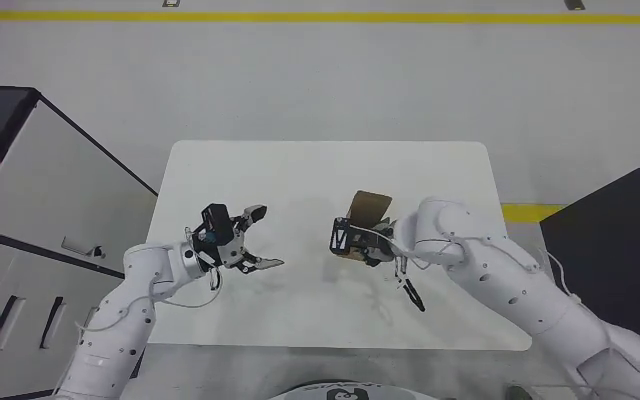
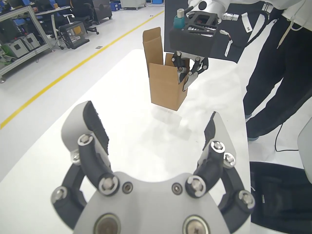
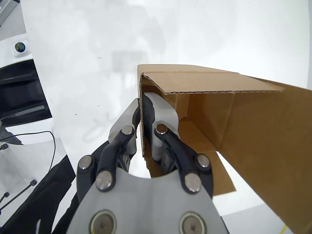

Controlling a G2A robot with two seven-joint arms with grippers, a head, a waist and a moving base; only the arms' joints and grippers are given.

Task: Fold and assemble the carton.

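A small brown carton [image 1: 366, 214] is held upright near the middle of the white table [image 1: 300, 170], its top flaps open and one tall flap standing up. My right gripper [image 3: 142, 112] is shut on one wall of the carton [image 3: 207, 103], one finger inside and one outside. From the left wrist view the carton [image 2: 165, 86] hangs just above the table, with the right gripper [image 2: 186, 79] clamped on its rim. My left gripper [image 2: 156, 130] stands open with nothing between its fingers, a short way from the carton. In the top view the left gripper [image 1: 258, 240] sits left of the carton.
A dark panel [image 2: 202, 25] and a person's legs [image 2: 280, 74] stand near the table's right end. A cable hangs from the right arm. A yellow floor line [image 1: 320, 17] runs beyond the table.
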